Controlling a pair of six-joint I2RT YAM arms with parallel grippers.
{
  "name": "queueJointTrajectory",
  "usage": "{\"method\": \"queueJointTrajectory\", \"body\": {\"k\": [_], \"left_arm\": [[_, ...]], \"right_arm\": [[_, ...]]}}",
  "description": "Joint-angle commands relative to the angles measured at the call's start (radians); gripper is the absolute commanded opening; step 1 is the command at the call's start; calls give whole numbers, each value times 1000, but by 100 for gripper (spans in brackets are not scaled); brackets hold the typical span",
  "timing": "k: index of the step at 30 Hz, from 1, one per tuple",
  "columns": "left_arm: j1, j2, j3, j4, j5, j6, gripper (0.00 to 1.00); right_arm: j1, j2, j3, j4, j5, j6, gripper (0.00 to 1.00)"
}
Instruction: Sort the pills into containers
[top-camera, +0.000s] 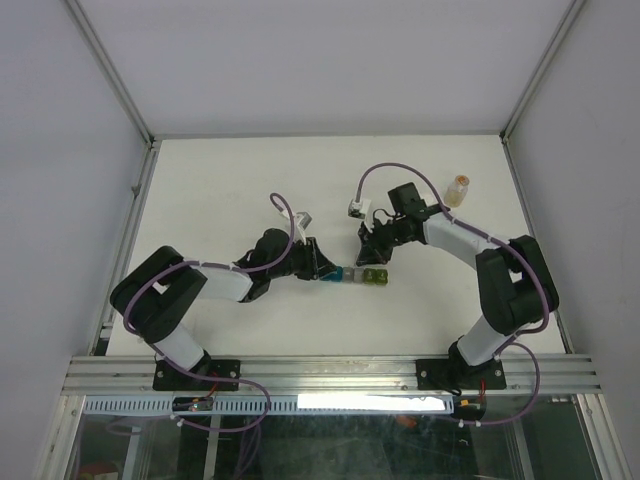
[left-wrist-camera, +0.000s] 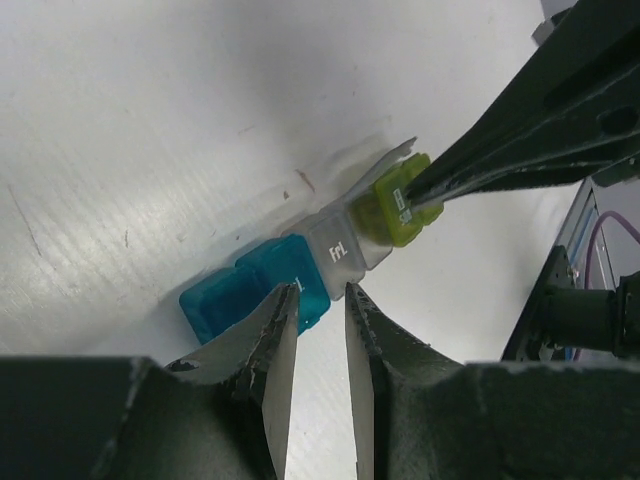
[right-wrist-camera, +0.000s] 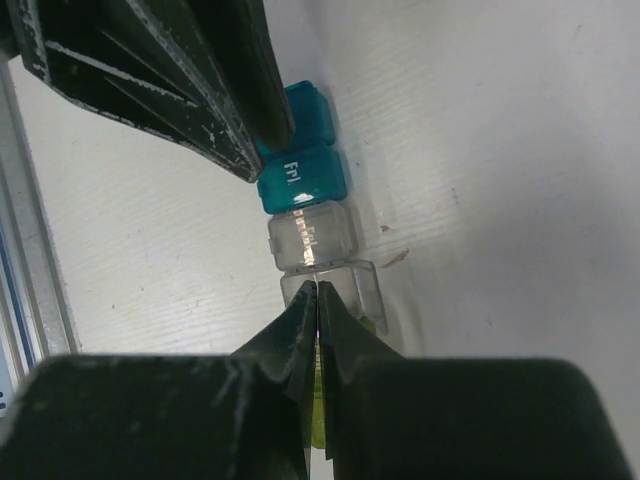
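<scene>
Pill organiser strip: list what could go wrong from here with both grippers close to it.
1. The right gripper pinches only a thin edge at the yellow-green end of the strip; it may slip off.
2. The left gripper is partly open over the teal end, holding nothing, so a bump could twist or shift the strip.
3. The amber bottle stands near the right arm; a swing may topple it.

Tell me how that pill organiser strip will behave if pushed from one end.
The containers look like small hard plastic, so probably light and stiff. Lying flat on the smooth table, they would likely slide or swivel rather than tip.
</scene>
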Motion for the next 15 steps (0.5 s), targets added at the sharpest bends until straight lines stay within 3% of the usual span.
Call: {"method": "queueJointTrajectory", "body": {"k": [1,15], "left_arm": [[4,29,46,11,75,-34,26],[20,76,33,-12,84,-33,24]], "right_arm": [[5,12,34,76,59,75,4],[5,48,31,144,161,175,5]]}}
